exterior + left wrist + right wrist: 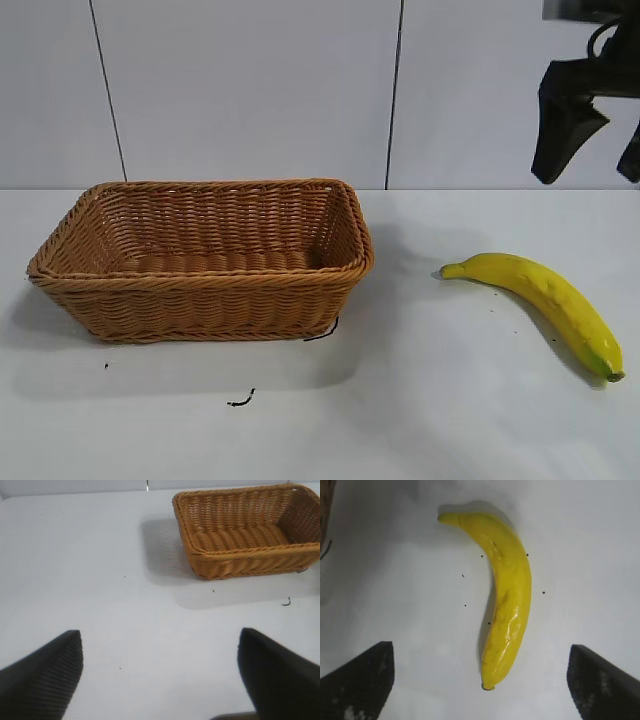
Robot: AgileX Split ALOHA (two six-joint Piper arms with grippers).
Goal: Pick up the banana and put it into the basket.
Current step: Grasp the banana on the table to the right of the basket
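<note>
1. Exterior view shows the banana (545,300) lying flat on the white table (420,420), well apart from the wicker basket (205,262), which is empty.
2. Right gripper (590,125) hangs high above the banana with its fingers spread; nothing is held.
3. Left gripper (160,675) is likewise spread, over bare table beside the basket.
4. Risk: the banana's glossy, curved skin may roll or slip if the fingers close off-centre or along its length.
</note>
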